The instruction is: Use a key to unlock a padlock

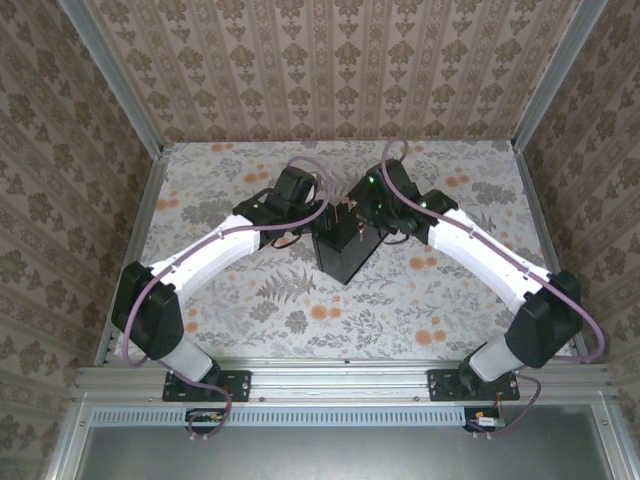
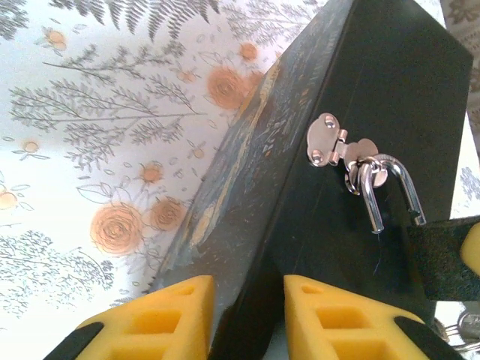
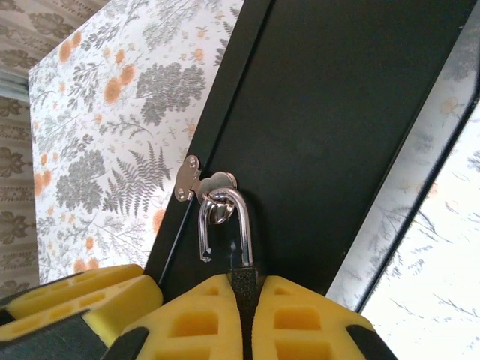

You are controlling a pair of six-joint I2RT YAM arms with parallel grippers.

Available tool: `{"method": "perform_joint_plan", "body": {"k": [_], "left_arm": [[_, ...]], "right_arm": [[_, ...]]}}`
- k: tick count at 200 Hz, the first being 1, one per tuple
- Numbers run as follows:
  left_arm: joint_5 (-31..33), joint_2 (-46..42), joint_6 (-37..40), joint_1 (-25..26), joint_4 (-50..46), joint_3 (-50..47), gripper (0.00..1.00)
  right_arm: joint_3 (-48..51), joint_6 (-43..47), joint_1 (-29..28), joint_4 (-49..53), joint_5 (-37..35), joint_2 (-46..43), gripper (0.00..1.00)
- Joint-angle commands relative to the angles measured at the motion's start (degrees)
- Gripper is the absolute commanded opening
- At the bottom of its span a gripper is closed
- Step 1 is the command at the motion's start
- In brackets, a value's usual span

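The box (image 1: 345, 250) stands on the tabletop (image 1: 250, 300) with the padlock (image 3: 245, 232) hung through the hasp (image 3: 191, 180) on its side. The shackle has one leg ending free in the air, so I judge the unlocking done or all but done, with perhaps only unhooking left. The left gripper (image 2: 247, 292) is part-closed across the box's edge, apparently bracing it, while the right gripper (image 3: 243, 281) is pinched almost together on the padlock, whose black body is between its pads.
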State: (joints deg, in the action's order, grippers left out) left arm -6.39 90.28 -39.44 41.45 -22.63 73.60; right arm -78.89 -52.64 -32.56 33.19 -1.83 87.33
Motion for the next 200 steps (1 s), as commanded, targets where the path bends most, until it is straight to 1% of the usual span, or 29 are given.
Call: {"method": "perform_joint_plan", "body": {"k": [1, 20, 33, 41, 56, 80, 95, 101, 111, 121, 132, 147, 154, 175, 179, 190, 200], "left_arm": [[-3.7, 2.4, -1.4, 1.0, 1.3, 0.3, 0.30], [-3.8, 2.3, -1.3, 0.6, 1.4, -0.2, 0.31], [-3.7, 2.3, -1.3, 0.6, 1.5, -0.5, 0.30], [-3.7, 2.2, -1.5, 0.6, 1.6, -0.5, 0.31], [-3.6, 2.0, -1.5, 0.6, 1.3, -0.5, 0.30], [-3.4, 1.9, -1.1, 0.5, 0.7, 0.1, 0.30], [-3.0, 2.0, -0.8, 0.5, 0.4, 0.4, 0.31], [-2.9, 2.0, -0.7, 0.4, 0.3, 0.5, 0.30], [-3.1, 2.0, -0.6, 0.5, 0.4, 0.5, 0.30], [-3.4, 2.1, -0.4, 0.5, 0.3, 0.7, 0.30], [-3.5, 2.3, -0.2, 0.5, -0.1, 1.2, 0.30], [-3.4, 2.2, -0.2, 0.5, -0.1, 1.0, 0.30], [-3.3, 2.0, -0.2, 0.4, -0.1, 0.9, 0.30], [-3.4, 2.0, -0.1, 0.3, -0.1, 0.9, 0.30], [-3.4, 2.1, 0.0, 0.3, -0.1, 1.0, 0.30], [-3.4, 2.0, 0.0, 0.3, -0.1, 1.1, 0.30], [-3.5, 1.9, -0.1, 0.3, -0.2, 1.2, 0.30]], "right_arm": [[-4.2, 5.2, -1.0, 0.7, 16.4, 1.3, 0.21], [-2.4, 6.0, -0.7, 2.9, 17.5, 1.7, 0.25], [-0.8, 5.9, -0.5, 2.5, 18.2, 2.0, 0.25], [-0.1, 5.6, -0.5, 2.1, 18.3, 2.1, 0.23], [-0.3, 5.6, -0.5, 3.0, 18.0, 2.3, 0.13], [-3.2, 8.8, -0.6, 8.1, 15.1, 3.2, 0.09], [-4.8, 10.9, -0.4, 11.8, 12.3, 3.5, 0.03], [-4.8, 11.5, -0.2, 12.1, 12.4, 3.3, 0.01], [-4.7, 12.2, 0.3, 12.2, 14.1, 3.5, 0.00], [-5.2, 13.5, 0.6, 12.8, 16.4, 4.4, 0.04], [-5.9, 14.9, 0.4, 14.1, 16.6, 5.2, 0.14], [-5.5, 15.5, 0.5, 14.4, 17.3, 5.5, 0.21], [-5.5, 15.8, 0.5, 14.6, 17.0, 5.6, 0.23], [-5.8, 16.6, 0.4, 14.5, 17.4, 6.4, 0.22], [-6.1, 16.8, 0.4, 14.6, 17.4, 6.6, 0.20], [-6.4, 17.2, 0.3, 14.8, 16.8, 7.0, 0.09], [-6.5, 17.7, 0.4, 15.1, 16.6, 7.3, 0.03]]}}
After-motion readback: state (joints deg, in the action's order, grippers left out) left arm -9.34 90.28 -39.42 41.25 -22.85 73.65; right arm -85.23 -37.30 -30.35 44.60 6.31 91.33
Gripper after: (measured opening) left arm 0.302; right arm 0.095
